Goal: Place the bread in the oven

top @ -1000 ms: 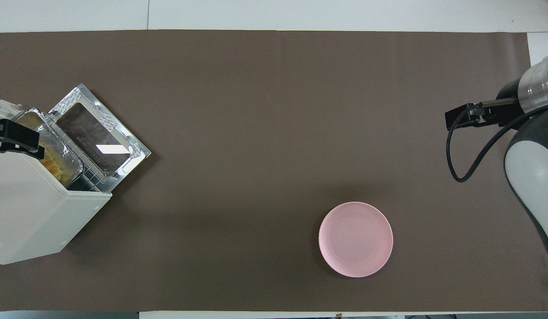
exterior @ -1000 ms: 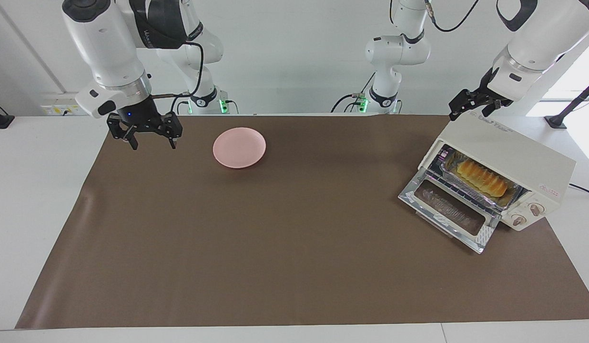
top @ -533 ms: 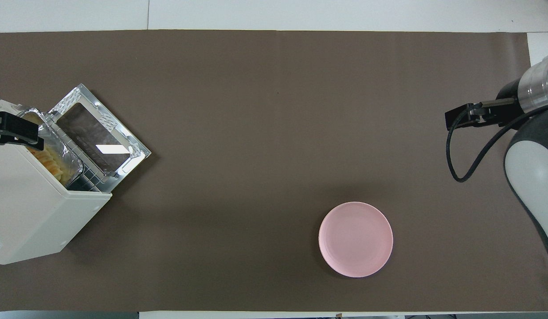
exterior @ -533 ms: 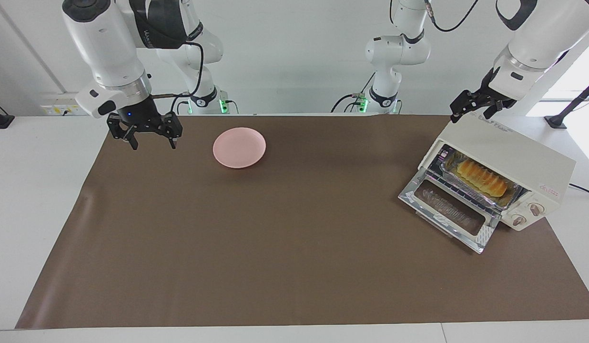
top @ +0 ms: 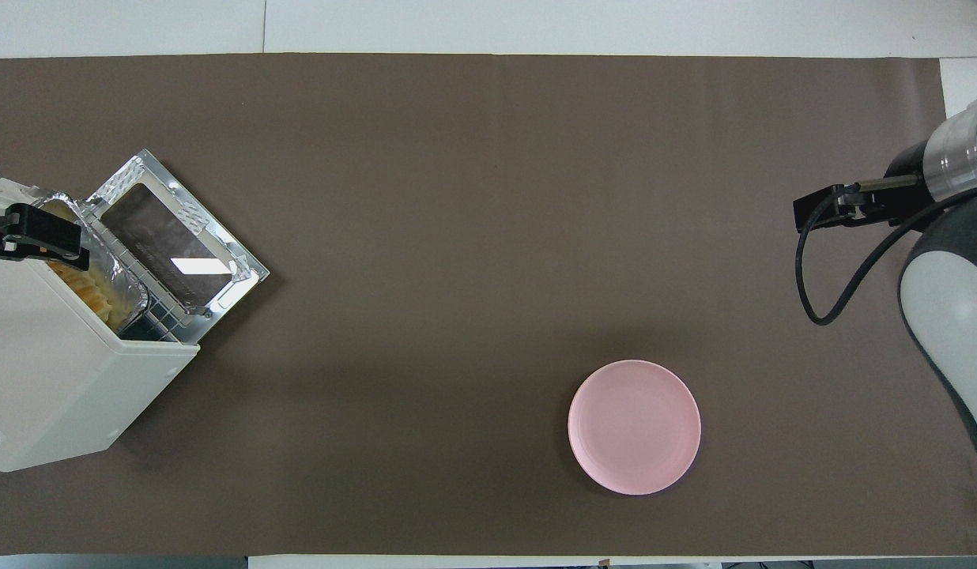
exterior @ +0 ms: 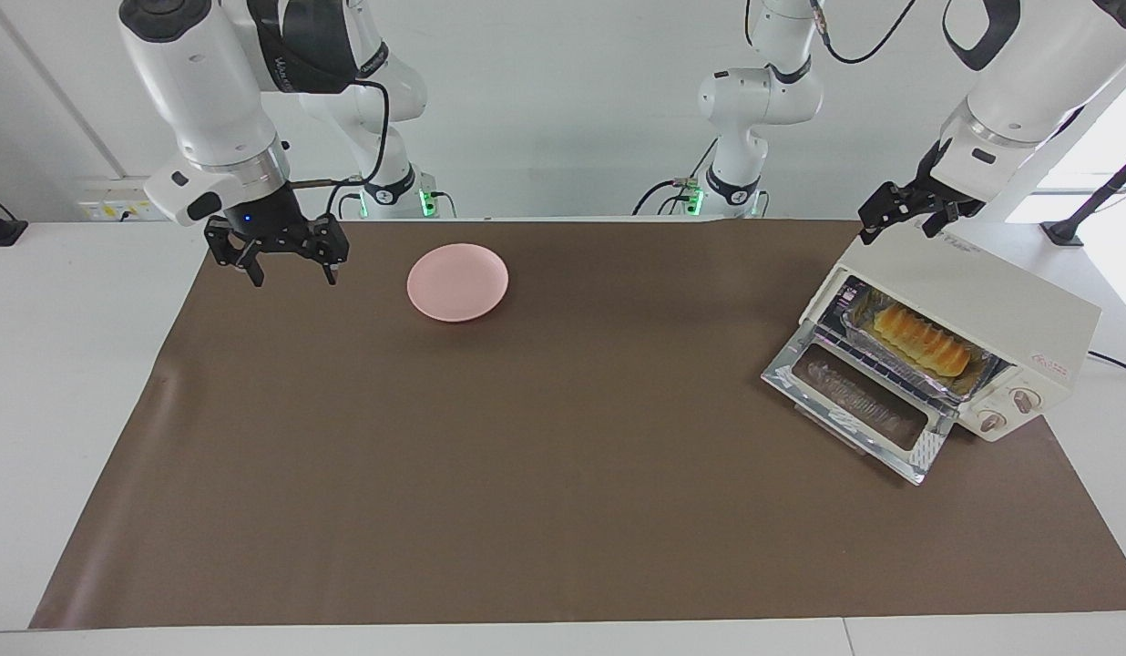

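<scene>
bread (exterior: 921, 339) in foil tray (exterior: 980, 375) inside open oven (exterior: 982, 310), left gripper (exterior: 902, 217) over oven top, jaws unclear, right gripper (exterior: 288, 272) spread, waiting beside pink plate (exterior: 457, 281)

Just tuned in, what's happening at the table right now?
The bread lies in a foil tray on the rack inside the oven, whose door is down. Neither arm holds anything. The left gripper hangs over the oven's top front edge, without touching it. The right arm waits, its gripper open over the mat at its own end, beside the pink plate, which has nothing on it.
</scene>
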Controlling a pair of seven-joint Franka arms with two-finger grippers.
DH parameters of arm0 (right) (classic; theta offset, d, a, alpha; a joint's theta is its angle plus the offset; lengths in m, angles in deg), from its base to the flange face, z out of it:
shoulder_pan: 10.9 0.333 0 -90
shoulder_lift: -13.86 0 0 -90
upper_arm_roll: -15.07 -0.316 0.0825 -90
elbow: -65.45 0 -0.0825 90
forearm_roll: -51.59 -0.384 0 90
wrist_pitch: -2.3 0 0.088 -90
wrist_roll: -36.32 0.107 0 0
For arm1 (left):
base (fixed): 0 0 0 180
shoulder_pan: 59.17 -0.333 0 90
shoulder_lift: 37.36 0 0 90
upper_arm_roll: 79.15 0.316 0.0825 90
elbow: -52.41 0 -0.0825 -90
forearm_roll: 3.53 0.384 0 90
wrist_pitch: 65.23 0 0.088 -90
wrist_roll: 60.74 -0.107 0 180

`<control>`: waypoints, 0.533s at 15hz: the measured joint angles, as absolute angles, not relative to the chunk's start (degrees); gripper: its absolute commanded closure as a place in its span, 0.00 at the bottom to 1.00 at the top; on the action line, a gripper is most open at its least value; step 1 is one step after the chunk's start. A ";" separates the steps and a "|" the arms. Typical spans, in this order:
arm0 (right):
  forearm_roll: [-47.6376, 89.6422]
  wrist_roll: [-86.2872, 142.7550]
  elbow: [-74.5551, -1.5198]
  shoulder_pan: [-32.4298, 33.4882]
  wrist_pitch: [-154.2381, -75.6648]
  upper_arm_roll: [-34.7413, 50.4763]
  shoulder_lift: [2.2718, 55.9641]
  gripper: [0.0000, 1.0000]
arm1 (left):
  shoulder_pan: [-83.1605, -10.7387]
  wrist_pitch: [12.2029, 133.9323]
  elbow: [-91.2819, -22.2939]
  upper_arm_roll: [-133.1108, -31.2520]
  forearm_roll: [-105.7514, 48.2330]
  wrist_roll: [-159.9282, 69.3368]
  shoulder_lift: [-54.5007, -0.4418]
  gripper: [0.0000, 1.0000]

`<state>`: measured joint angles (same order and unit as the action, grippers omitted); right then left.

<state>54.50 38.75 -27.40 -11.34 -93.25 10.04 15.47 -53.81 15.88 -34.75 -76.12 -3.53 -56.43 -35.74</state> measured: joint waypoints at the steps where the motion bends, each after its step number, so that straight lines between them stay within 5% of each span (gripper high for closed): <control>1: 54.50 38.75 -27.40 -11.34 -93.25 10.04 15.47 0.00 | -53.84 16.27 -35.35 -76.12 -3.53 -56.54 -35.74 0.00; 8: 54.50 38.75 -27.40 -11.34 -93.25 10.04 15.47 0.00 | -53.86 17.02 -37.28 -76.14 -3.53 -56.91 -35.84 0.00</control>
